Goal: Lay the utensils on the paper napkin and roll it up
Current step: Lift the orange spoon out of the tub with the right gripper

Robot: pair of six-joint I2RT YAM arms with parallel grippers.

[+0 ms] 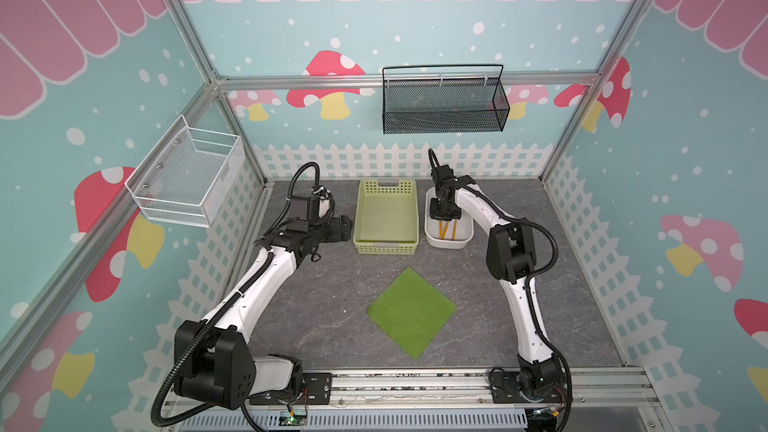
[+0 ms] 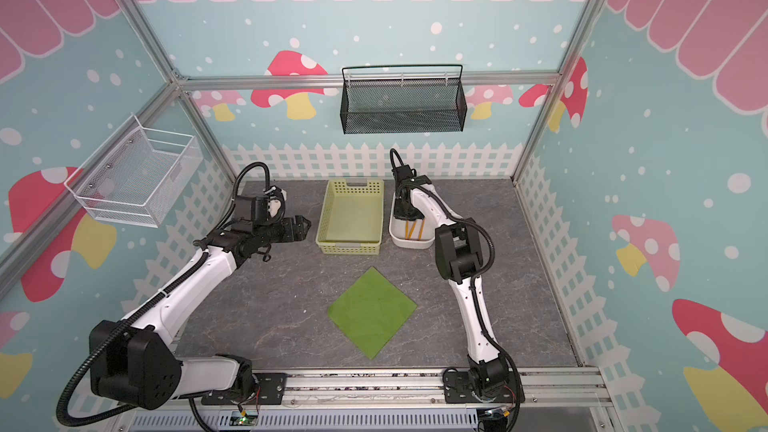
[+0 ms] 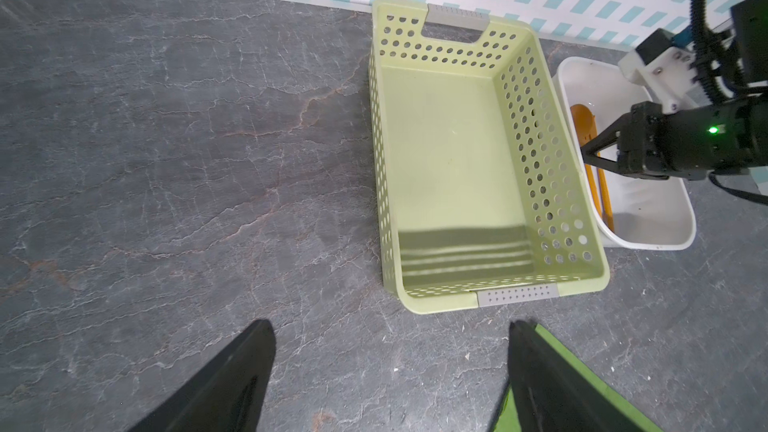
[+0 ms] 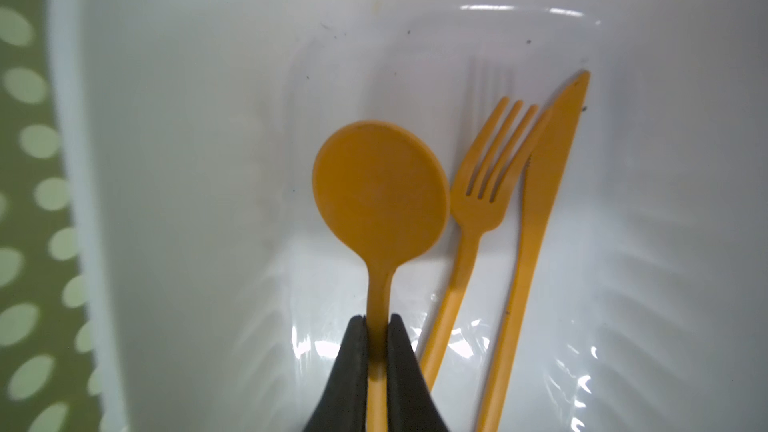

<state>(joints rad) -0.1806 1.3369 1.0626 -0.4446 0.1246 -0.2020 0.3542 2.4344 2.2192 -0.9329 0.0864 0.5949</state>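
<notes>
Three orange utensils lie in the white dish [image 1: 461, 239]: a spoon [image 4: 380, 189], a fork [image 4: 482, 184] and a knife [image 4: 548, 168], side by side. My right gripper [image 4: 378, 318] points down into the dish and is shut on the spoon's handle; in both top views it [image 1: 445, 220] hides most of the pieces, with only orange handles [image 2: 414, 229] showing. The green paper napkin [image 1: 412, 311] lies flat like a diamond in the middle of the table, bare. My left gripper [image 1: 347, 228] hovers open left of the basket, holding nothing.
A pale yellow-green perforated basket [image 1: 384, 248] stands empty between the two grippers, touching close to the dish. A black mesh basket [image 1: 444, 101] hangs on the back wall and a white wire basket [image 1: 187, 176] on the left wall.
</notes>
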